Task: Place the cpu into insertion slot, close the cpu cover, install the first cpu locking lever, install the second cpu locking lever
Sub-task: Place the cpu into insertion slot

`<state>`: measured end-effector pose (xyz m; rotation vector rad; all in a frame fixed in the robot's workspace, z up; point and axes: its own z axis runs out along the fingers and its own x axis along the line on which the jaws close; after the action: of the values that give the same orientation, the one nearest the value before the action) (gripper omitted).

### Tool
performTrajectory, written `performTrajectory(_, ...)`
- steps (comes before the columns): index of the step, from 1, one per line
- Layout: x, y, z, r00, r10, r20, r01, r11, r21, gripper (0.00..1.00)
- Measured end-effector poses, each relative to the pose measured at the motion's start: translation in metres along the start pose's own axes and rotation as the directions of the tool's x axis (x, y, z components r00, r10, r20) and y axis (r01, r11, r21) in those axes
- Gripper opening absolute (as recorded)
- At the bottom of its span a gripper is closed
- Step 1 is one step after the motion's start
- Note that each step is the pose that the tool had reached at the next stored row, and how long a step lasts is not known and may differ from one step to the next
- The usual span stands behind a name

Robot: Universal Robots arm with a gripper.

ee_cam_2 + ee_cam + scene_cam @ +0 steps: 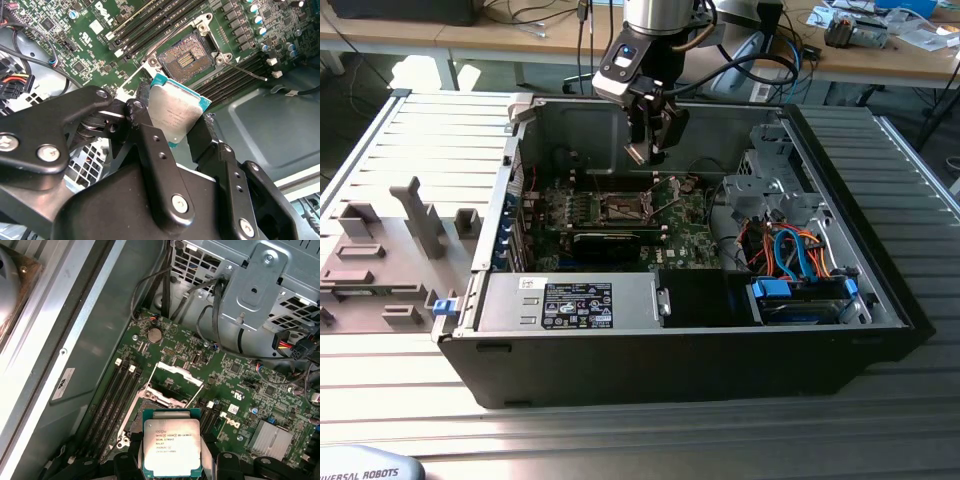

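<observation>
One cpu (175,112): gripped at two edges, metal top up, not level for the slot.
gripper (648,148): closed on the cpu, above the socket (623,208), apart, near the far wall.
cpu cover (178,371): raised, socket bare.

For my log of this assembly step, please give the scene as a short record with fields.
gripper: shut on the cpu, above the open computer case
cpu: held by two edges, metal top showing, above the motherboard
insertion slot: empty, contacts exposed
cpu cover: raised open
stage: cpu not yet in the insertion slot
</observation>
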<state>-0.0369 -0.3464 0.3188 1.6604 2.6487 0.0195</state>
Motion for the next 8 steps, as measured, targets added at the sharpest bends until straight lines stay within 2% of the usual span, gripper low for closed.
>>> performTrajectory(8,0.0000,0.0000,0.0001,1.0000,0.006,0.0001,-0.006,1.0000,0.0001,0.54)
